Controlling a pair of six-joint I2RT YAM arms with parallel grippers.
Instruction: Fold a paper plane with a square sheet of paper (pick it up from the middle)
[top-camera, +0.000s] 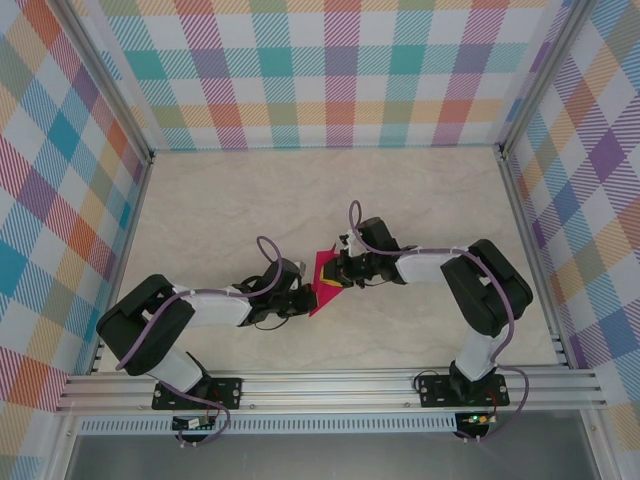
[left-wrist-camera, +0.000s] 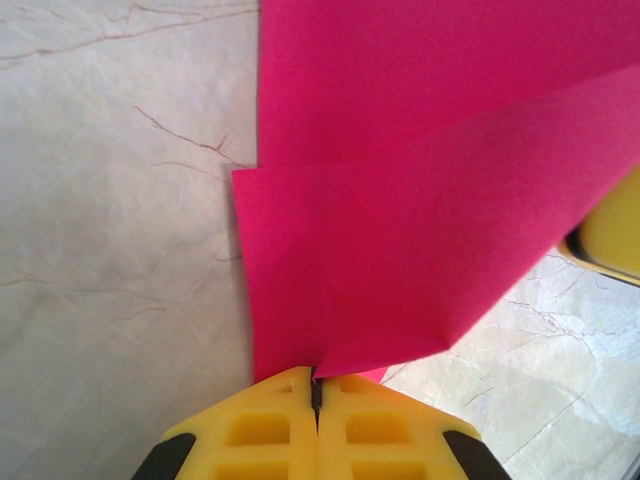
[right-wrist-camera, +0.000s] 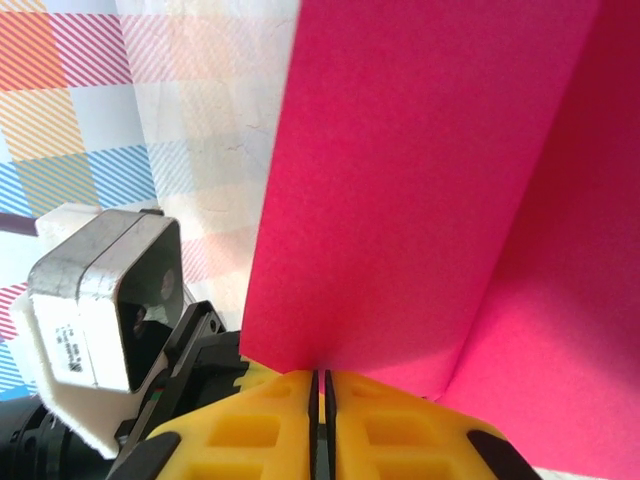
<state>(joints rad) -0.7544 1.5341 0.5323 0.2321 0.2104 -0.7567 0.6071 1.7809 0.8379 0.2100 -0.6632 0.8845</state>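
Note:
The square sheet of paper (top-camera: 323, 272) is magenta-pink, folded and creased, and hangs just above the table's middle between both arms. My left gripper (top-camera: 308, 296) comes from the left and is shut on the sheet's near corner (left-wrist-camera: 316, 385). In that view the folded layers (left-wrist-camera: 420, 200) fan away from the yellow fingers. From the right, my right gripper (top-camera: 341, 270) has its jaws pressed together on the paper's edge (right-wrist-camera: 320, 385). A flat pink panel (right-wrist-camera: 420, 180) stands upright from them. A yellow finger of the right gripper (left-wrist-camera: 610, 235) shows past the sheet.
The marble-patterned table (top-camera: 200, 220) is fenced by plaid walls (top-camera: 320, 80) on three sides and an aluminium rail (top-camera: 330, 385) at the near edge. The left wrist's camera housing (right-wrist-camera: 100, 300) sits close beside the right fingers.

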